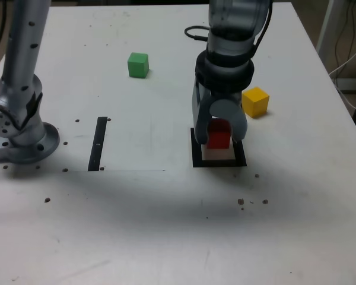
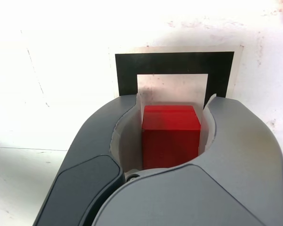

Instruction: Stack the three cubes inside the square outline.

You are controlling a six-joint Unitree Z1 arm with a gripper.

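Observation:
My gripper (image 1: 219, 138) is shut on the red cube (image 1: 219, 134), holding it just over the white centre of the square outline (image 1: 197, 159). The wrist view shows the red cube (image 2: 170, 134) clamped between the two grey jaws, with the square outline (image 2: 174, 62) beyond it. Whether the cube touches the table I cannot tell. The yellow cube (image 1: 255, 101) sits on the table just past the outline, toward the exterior view's right. The green cube (image 1: 137, 65) lies farther back, toward the exterior view's left.
A straight black strip (image 1: 98, 143) lies on the white table toward the exterior view's left. The arm's metal base (image 1: 21, 133) stands at the far left edge. A black cable (image 1: 196, 32) runs behind the arm. Small dark specks dot the table.

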